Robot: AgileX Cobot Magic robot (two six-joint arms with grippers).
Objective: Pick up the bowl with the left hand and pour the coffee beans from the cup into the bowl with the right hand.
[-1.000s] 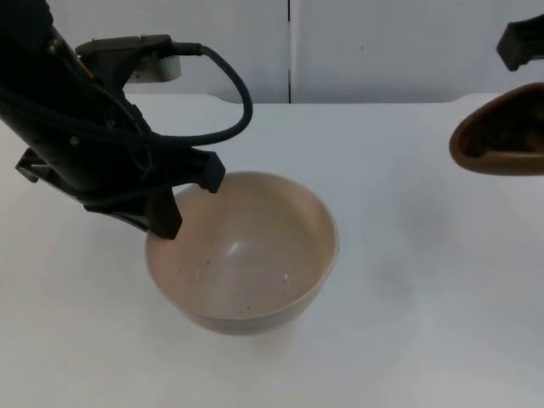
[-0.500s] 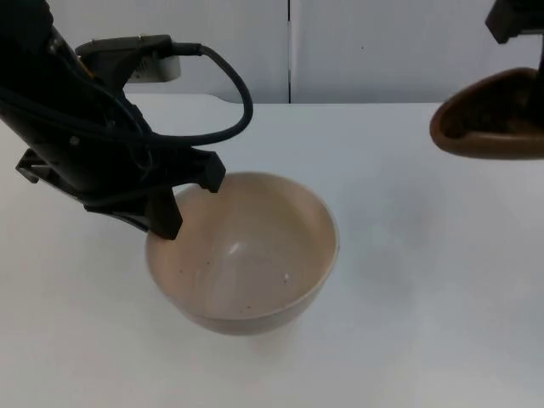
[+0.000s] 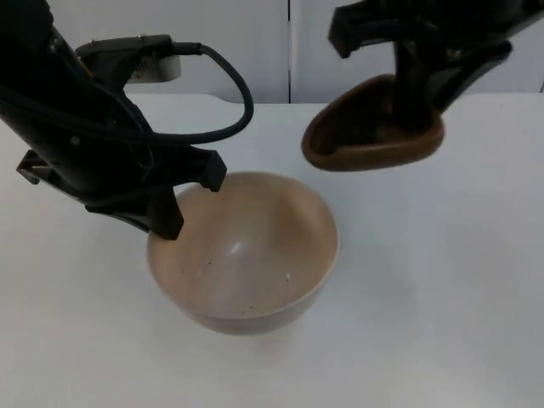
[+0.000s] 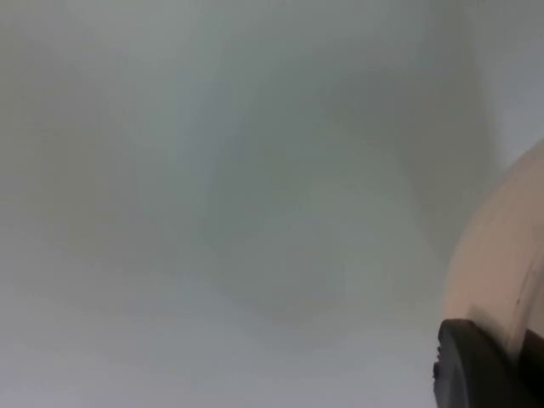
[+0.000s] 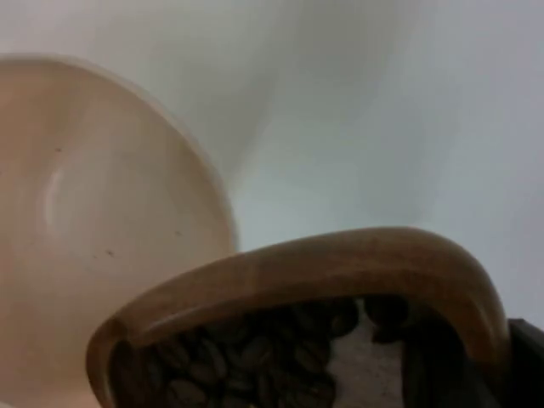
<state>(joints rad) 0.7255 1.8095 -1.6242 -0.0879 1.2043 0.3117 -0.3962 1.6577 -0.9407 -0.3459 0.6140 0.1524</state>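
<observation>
A beige bowl (image 3: 255,263) hangs just above the white table (image 3: 442,280), with my left gripper (image 3: 174,212) shut on its left rim. The bowl's outer wall (image 4: 501,272) and one black fingertip (image 4: 476,365) appear in the left wrist view. My right gripper (image 3: 412,102) is shut on the rim of a brown cup (image 3: 370,136), held in the air up and to the right of the bowl. In the right wrist view the cup (image 5: 340,263) holds coffee beans (image 5: 255,357), and the bowl (image 5: 93,238) lies beyond its lip.
A grey partition wall (image 3: 289,42) closes the table's far edge. The small grey object (image 3: 157,68) on the left arm is its wrist camera.
The right arm has carried the cup left from the picture's right edge to a spot close above the bowl's right side. The left arm and bowl have stayed put.
</observation>
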